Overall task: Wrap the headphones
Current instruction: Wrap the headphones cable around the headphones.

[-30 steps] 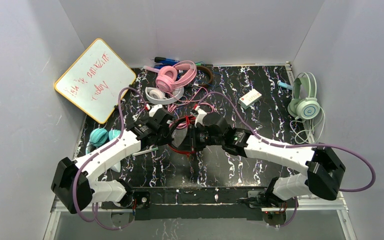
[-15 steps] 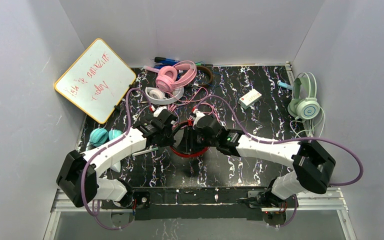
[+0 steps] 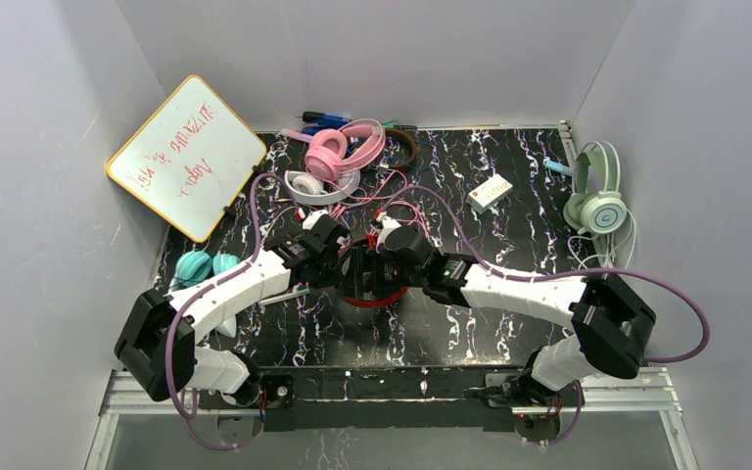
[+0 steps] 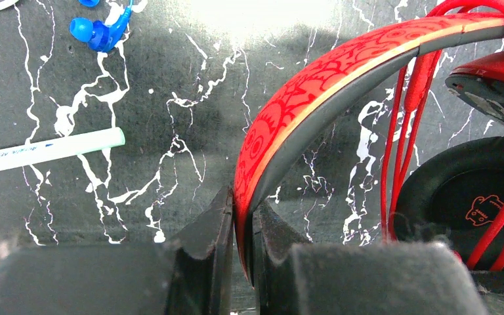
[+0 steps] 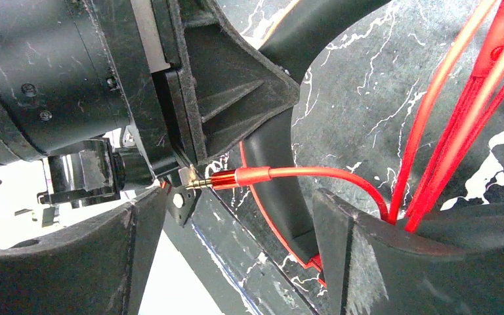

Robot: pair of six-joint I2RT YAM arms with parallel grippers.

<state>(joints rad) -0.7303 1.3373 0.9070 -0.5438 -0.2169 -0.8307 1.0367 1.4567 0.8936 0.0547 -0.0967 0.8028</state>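
The red headphones stand on the black marbled mat between my two grippers. My left gripper is shut on the patterned red headband, pinching its lower end. Beside it are a black ear cup and several strands of red cord looped over the band. My right gripper stands open just right of the left one. The cord's red plug hangs free above the gap between its fingers, its metal tip near the left gripper's body. From above, the left gripper and the right gripper nearly meet.
Pink headphones, white headphones and brown headphones are piled at the back. Teal headphones lie left, mint green ones right. A whiteboard leans back left; a small white box lies right of centre. A white pen lies near my left gripper.
My right gripper has gone from nearly shut to open and let go of the red cord's plug end. Both arms moved slightly lower; the left grip held.
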